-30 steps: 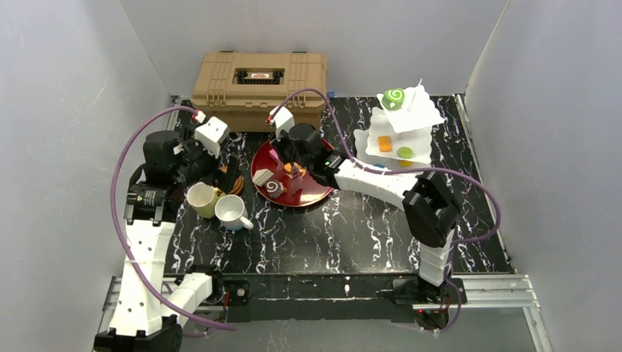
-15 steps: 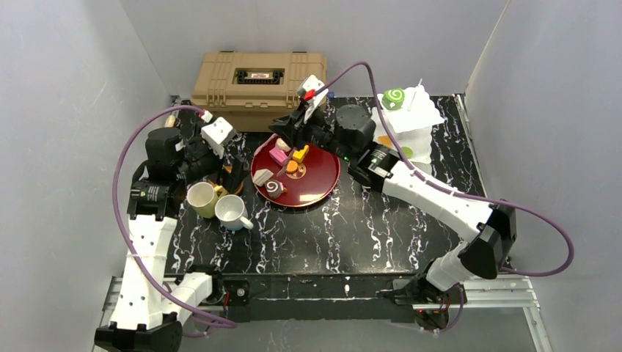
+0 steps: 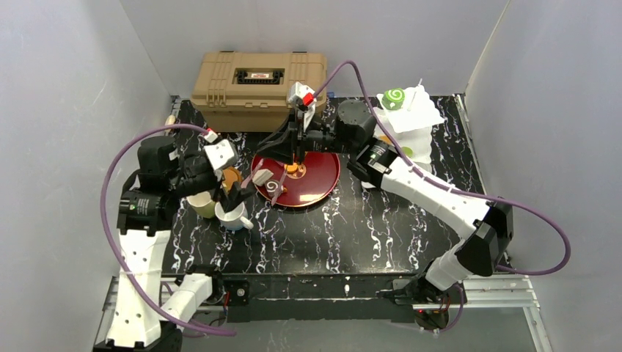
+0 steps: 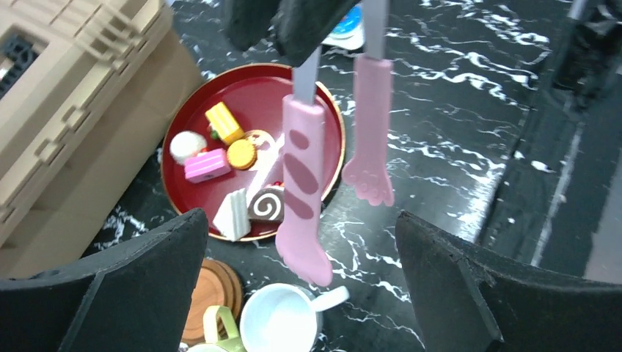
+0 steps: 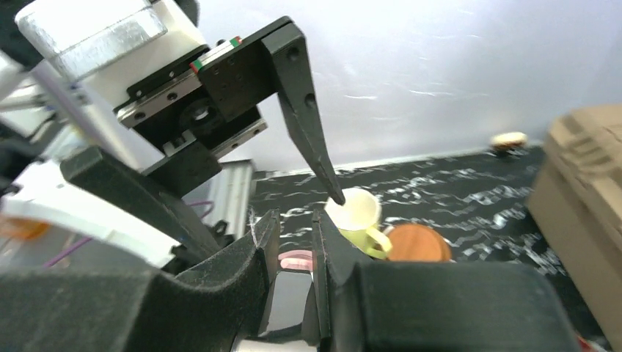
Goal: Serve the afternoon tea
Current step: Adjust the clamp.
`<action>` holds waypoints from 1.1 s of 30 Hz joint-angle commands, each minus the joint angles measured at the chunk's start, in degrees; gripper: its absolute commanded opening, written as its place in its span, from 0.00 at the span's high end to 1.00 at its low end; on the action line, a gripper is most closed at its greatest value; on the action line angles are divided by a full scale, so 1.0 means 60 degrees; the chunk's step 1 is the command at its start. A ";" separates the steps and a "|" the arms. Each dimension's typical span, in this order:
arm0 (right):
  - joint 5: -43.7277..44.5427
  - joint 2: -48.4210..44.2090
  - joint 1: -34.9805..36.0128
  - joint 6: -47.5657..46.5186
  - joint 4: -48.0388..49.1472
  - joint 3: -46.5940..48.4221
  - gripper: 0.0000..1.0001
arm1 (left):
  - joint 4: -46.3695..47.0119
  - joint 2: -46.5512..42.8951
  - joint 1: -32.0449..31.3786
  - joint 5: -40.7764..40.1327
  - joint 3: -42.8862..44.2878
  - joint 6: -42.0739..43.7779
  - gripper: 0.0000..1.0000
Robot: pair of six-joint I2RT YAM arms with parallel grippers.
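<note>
A red plate [image 4: 253,95] holds several toy pastries, among them a pink slice [image 4: 207,164], a chocolate swirl roll [image 4: 268,205] and a white cake slice [image 4: 233,214]. Metal tongs with pink tips [image 4: 301,191] hang over the plate's near rim, and my right gripper [image 3: 297,138] is shut on their metal top. My left gripper [image 3: 233,192] hovers open above the white mug [image 4: 282,319], with nothing between its fingers [image 4: 110,279]. Beside that mug stand the pale yellow mug [image 5: 356,213] and a stack of brown coasters [image 4: 213,293].
The tan toolbox [image 3: 257,81] sits at the back, just behind the plate. A white tiered stand [image 3: 402,128] at the back right carries a green swirl roll [image 3: 393,97] and other small pastries. Purple cables arc above both arms.
My right arm has lifted the tongs off the plate and stretched out, so they now hang upright. My left gripper has moved nearer and rightward, over the mugs.
</note>
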 commanded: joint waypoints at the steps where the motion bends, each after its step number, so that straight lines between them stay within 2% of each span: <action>1: -0.3560 0.0079 -0.0424 0.0905 0.1218 0.1020 0.99 | -0.2955 0.0003 -0.0028 0.1774 0.1257 0.1544 0.02; 4: -0.4828 0.0069 -0.0486 0.1083 0.1560 0.1262 0.99 | -0.4415 0.0215 -0.0024 0.2737 0.1864 0.1990 0.02; 7: -0.5643 0.0253 -0.0479 0.1768 0.2608 0.1497 0.99 | -0.5550 0.0349 -0.0032 0.3708 0.2347 0.2288 0.02; 14: -0.6886 0.0700 -0.0369 0.4078 0.6001 0.1874 0.99 | -0.6205 0.0763 -0.0034 0.4273 0.2930 0.1662 0.02; 19: -0.7365 0.0728 -0.0096 0.3979 0.5734 0.1961 0.99 | -0.6191 0.0867 -0.0032 0.4595 0.3200 0.1325 0.02; 22: -0.7292 0.0648 -0.0033 0.3404 0.5272 0.1900 0.99 | -0.6168 0.0951 -0.0034 0.5391 0.3377 0.0846 0.03; 24: -0.7174 0.0606 0.0011 0.2777 0.4876 0.1932 0.99 | -0.6154 0.1132 -0.0034 0.5994 0.3326 0.0339 0.13; 27: -0.7050 0.0670 0.0019 0.2423 0.4727 0.2091 0.99 | -0.6252 0.1380 -0.0035 0.6394 0.3163 -0.0018 0.47; 29: -0.6977 0.0736 0.0020 0.2387 0.4736 0.2260 0.99 | -0.6785 0.1449 -0.0035 0.6307 0.3106 0.0571 0.63; 33: -0.6675 0.0792 0.0020 0.2278 0.4760 0.2385 0.99 | -0.7406 0.1407 -0.0035 0.6185 0.2985 0.1209 0.67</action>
